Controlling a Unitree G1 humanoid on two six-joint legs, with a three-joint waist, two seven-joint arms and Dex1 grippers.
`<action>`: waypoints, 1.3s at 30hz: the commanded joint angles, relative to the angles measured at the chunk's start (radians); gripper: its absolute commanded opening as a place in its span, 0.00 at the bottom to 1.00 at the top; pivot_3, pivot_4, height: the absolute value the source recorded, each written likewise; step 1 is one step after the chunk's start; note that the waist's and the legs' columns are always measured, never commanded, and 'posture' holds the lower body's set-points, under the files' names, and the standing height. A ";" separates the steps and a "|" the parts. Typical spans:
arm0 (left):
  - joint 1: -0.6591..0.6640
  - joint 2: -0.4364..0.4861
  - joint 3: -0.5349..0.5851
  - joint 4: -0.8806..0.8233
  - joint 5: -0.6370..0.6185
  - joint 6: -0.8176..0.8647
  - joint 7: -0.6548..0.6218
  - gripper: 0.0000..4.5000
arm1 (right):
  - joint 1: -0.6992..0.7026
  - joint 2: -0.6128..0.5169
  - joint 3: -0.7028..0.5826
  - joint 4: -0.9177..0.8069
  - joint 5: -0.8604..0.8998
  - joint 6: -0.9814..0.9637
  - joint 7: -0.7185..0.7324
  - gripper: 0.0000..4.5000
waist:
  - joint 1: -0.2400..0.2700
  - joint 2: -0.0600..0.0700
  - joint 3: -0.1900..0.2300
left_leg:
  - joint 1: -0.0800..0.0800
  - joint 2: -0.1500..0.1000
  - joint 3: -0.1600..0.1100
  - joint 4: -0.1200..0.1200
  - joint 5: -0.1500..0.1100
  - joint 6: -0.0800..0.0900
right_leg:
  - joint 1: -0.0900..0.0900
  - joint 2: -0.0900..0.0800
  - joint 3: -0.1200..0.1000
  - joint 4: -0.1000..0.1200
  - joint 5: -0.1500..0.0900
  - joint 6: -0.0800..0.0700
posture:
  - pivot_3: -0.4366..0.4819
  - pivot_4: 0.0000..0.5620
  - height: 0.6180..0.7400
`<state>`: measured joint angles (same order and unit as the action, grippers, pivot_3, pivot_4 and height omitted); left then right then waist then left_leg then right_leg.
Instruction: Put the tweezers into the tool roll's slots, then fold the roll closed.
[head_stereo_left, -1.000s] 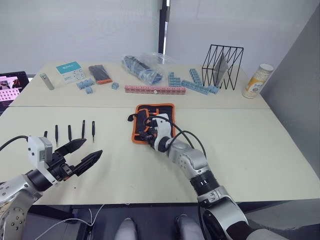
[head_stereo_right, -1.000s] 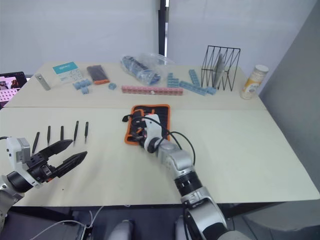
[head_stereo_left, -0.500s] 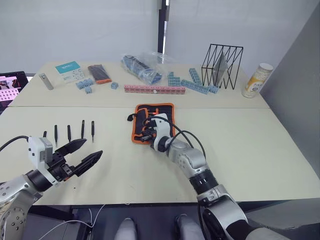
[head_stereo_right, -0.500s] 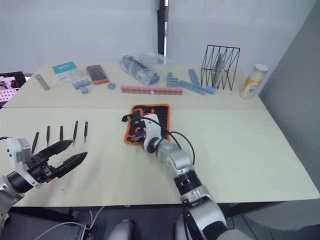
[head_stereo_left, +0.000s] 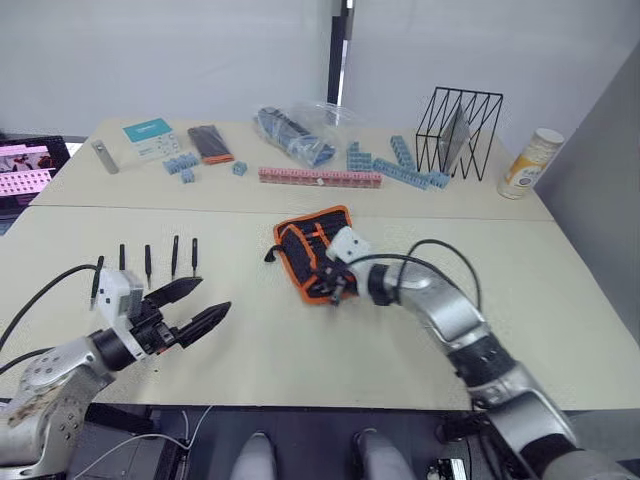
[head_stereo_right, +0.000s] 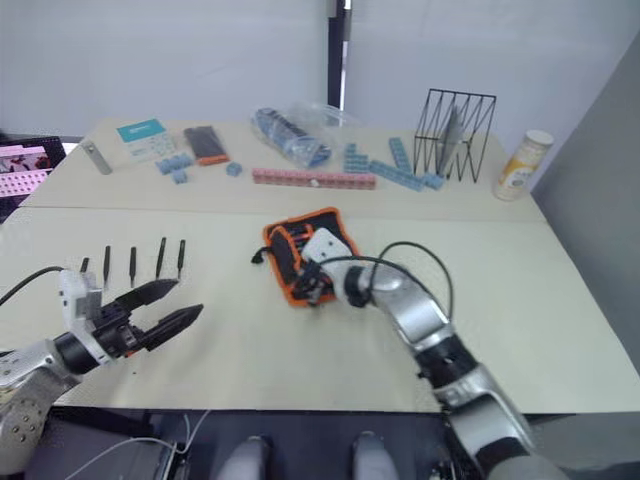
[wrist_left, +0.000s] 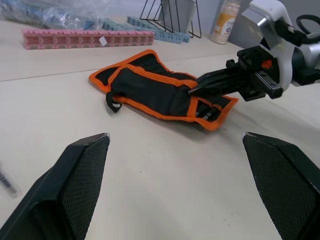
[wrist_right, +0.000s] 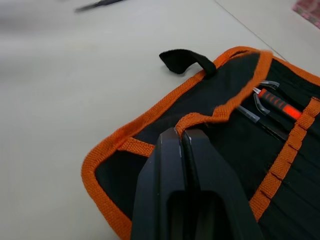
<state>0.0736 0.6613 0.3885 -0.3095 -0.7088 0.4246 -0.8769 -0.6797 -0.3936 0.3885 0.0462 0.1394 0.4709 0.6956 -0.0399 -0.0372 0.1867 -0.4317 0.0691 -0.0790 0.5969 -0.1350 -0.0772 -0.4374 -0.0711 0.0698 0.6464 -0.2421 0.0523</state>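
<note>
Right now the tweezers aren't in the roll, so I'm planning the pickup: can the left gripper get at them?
Probably yes. The left gripper hovers open just short of the tweezers, which lie in a row on bare table with nothing between.

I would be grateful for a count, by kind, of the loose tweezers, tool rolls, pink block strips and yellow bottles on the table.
Tweezers: 5
Tool roll: 1
Pink block strip: 1
Yellow bottle: 1
Total: 8
</note>
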 joint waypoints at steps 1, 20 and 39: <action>-0.058 0.005 -0.058 0.024 0.031 -0.021 -0.021 1.00 | 0.046 -0.083 0.006 -0.128 -0.028 -0.090 0.098 0.01 | 0.000 0.000 0.000 | 0.000 0.000 0.000 0.000 0.000 0.000 | 0.000 0.000 0.000 0.000 0.000 0.000 | 0.48 0.27 0.72; -0.883 -0.016 -0.532 0.978 0.469 -0.574 -0.661 1.00 | 0.277 -0.253 -0.018 -0.385 -0.137 -0.254 0.217 0.01 | 0.003 0.000 0.000 | -0.002 -0.001 0.000 0.003 0.000 0.000 | 0.001 0.001 0.001 0.000 0.003 0.005 | 0.48 0.27 0.72; -1.091 -0.075 -0.685 1.304 0.575 -0.984 -0.738 0.08 | 0.318 -0.251 -0.037 -0.449 -0.170 -0.178 0.192 0.00 | 0.000 -0.001 0.000 | -0.005 0.000 -0.002 0.005 0.000 0.001 | 0.000 0.002 0.001 0.001 0.006 0.011 | 0.48 0.27 0.72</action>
<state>-0.9877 0.5751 -0.2977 0.9946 -0.1366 -0.5283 -1.6108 -0.3629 -0.6404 0.3784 -0.3635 -0.0284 0.2931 0.8916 -0.0399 -0.0377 0.1867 -0.4369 0.0689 -0.0807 0.6024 -0.1349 -0.0766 -0.4375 -0.0686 0.0705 0.6475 -0.2357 0.0636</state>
